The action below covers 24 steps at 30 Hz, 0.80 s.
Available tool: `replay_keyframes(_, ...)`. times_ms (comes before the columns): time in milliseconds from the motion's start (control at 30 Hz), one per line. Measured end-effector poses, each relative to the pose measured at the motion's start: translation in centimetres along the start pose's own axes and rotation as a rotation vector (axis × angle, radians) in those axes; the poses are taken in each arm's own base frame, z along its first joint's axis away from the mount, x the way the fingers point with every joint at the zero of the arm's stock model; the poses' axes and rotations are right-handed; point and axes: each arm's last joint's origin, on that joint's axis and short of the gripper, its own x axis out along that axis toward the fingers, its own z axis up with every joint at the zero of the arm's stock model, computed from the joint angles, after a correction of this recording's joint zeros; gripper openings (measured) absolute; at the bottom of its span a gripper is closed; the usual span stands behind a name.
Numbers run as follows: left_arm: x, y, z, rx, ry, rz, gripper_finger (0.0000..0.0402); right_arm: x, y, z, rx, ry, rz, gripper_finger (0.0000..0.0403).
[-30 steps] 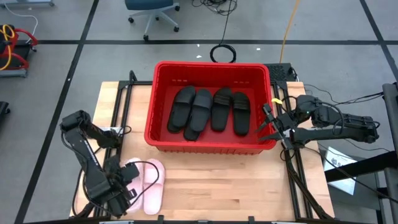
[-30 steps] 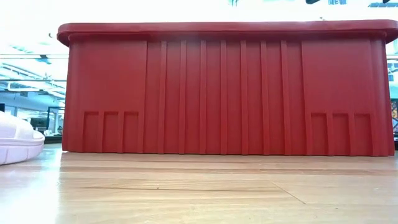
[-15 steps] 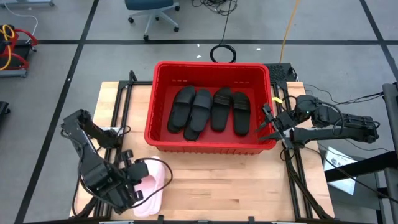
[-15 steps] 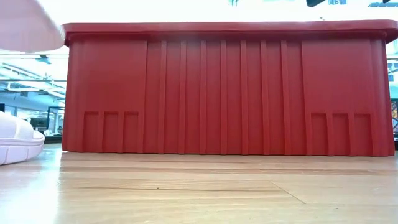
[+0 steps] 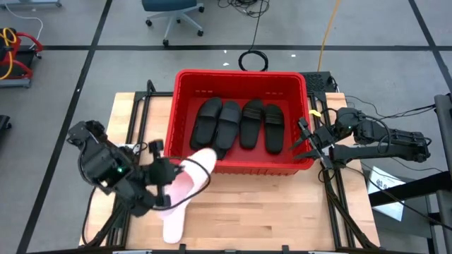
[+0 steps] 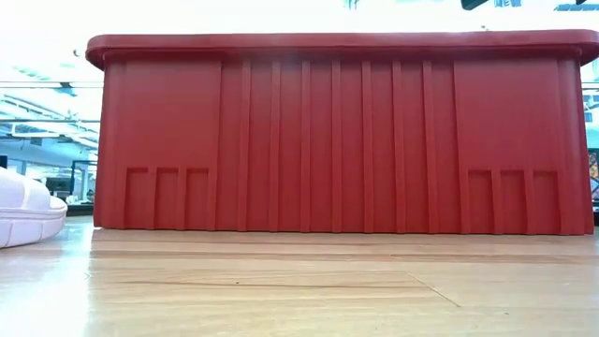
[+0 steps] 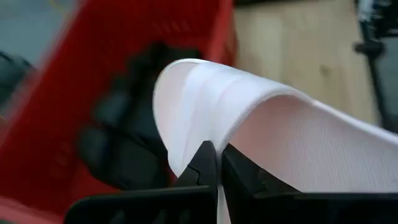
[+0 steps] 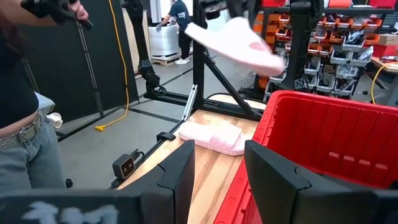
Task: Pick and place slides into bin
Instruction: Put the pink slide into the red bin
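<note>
Left hand (image 5: 169, 175), shut on one pink slide (image 5: 192, 171), now raised, seemingly over the bin's (image 5: 185, 164) near corner.

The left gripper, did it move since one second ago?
Yes. The left gripper, shut on a pink sandal, moved from the table's near edge toward the red bin.

table (image 5: 268, 204): wooden | on it: red bin (image 5: 185, 152); one pink slide (image 5: 173, 224)

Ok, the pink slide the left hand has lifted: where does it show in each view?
High view: lifted pink slide hangs at the red bin's front-left corner.
Low view: not in it; only its mate lies on the table.
Left wrist view: centre, pinched in the left hand.
Right wrist view: up top, airborne.
Shared landmark: the red bin.
</note>
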Motion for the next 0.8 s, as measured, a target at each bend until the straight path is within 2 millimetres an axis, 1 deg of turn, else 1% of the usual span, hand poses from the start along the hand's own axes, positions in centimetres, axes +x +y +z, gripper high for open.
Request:
replay_keyframes(133, 0.8, 1.5, 1.8, 0.144, -0.102, 0.128, 0.0, 0.0, 0.0, 0.0, 0.0, 0.001, -0.001, 0.013)
replay_keyframes(233, 1.8, 2.6, 2.9, 0.245, -0.132, 0.232, 0.0, 0.1, -0.1, 0.1, -0.006, -0.008, -0.005, 0.013)
replay_keyframes(367, 4.2, 3.4, 4.6, 0.356, -0.124, 0.383, 0.0, 0.5, -0.4, 0.6, -0.014, -0.052, -0.017, 0.013)
replay_keyframes(500, 6.9, 3.9, 6.0, 0.453, -0.09, 0.523, 0.0, 1.2, -1.1, 1.1, 0.014, -0.098, -0.095, 0.013)
replay_keyframes(667, 10.5, 3.9, 7.1, 0.536, -0.021, 0.583, 0.0, 2.3, -2.1, 2.0, 0.011, -0.204, -0.186, 0.013)
replay_keyframes(800, 12.5, 3.9, 7.3, 0.578, 0.024, 0.609, 0.0, 2.9, -2.9, 2.9, 0.019, -0.311, -0.194, 0.013)
